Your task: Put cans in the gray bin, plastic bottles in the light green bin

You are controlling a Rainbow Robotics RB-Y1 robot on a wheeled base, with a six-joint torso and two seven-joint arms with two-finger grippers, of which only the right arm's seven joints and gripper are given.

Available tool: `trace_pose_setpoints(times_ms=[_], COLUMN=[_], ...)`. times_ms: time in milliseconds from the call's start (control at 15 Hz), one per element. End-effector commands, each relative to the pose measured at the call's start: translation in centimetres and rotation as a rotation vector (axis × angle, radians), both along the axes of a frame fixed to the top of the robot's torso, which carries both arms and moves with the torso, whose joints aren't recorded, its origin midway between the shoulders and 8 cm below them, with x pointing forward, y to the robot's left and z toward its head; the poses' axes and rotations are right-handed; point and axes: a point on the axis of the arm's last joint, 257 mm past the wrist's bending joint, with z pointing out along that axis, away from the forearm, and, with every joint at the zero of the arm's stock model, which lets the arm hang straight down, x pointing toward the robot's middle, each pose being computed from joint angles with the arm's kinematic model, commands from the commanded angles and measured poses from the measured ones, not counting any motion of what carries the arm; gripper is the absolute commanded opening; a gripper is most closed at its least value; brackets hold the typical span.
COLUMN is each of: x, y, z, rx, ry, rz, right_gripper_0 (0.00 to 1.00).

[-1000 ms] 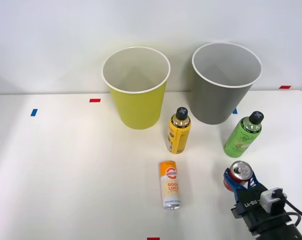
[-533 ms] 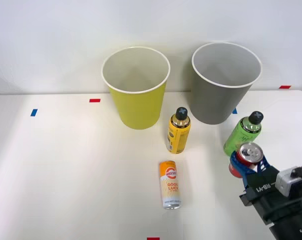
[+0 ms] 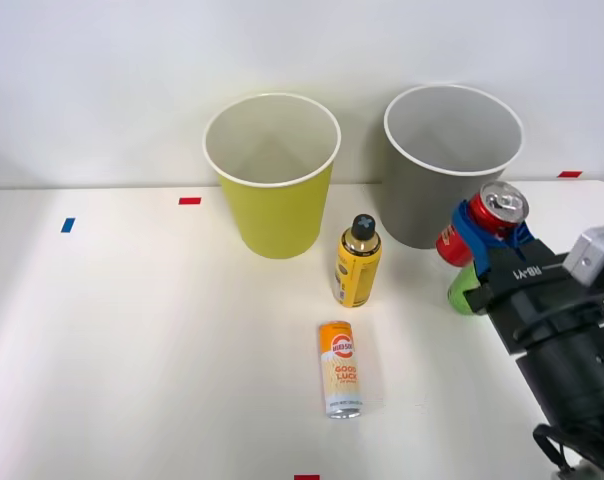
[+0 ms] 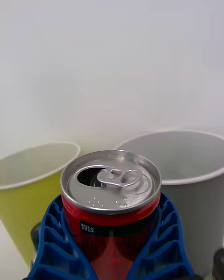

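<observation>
Here the right gripper (image 3: 485, 236) is clamped on the short red can (image 3: 479, 222), its blue ribbed fingers (image 4: 55, 242) wrapped round the can's sides, and it holds the can clear of the table at the right of the front view, just below and to the right of the gray bin (image 3: 452, 165). The can tilts a little, its opened silver end facing up. The step in hand looks like the carry to the gray bin — the can is near the bin's wall but not over its mouth. The next move, I judge, calls for lifting above the white rim, centring over the opening, then spreading the fingers. On the table wait the orange can (image 3: 340, 369) at lower centre, the yellow-label bottle (image 3: 358, 262) just above it, and the green bottle (image 3: 465, 291) partly hidden behind the gripper; the light green bin (image 3: 273, 175) stands at upper centre-left.
</observation>
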Motion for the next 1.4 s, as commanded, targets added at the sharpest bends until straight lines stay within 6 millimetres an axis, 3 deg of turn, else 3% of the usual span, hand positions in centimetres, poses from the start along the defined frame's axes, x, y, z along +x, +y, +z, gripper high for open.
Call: trace_pose_setpoints(times_ms=[67, 533, 867, 1067, 1400], x=[2.7, 9.1, 16.1, 18.6, 21.9], y=[0.3, 0.3, -1.2, -1.9, -2.7], z=[3.1, 8.9, 8.8, 9.0, 7.4], rx=[0.044, 0.086, 0.036, -0.020, -0.093], ry=[-0.019, 0.062, 0.033, 0.030, 0.048], rz=[-0.018, -0.101, -0.183, -0.219, -0.227], right_gripper_0=[0.00, 0.00, 0.00, 0.00, 0.00])
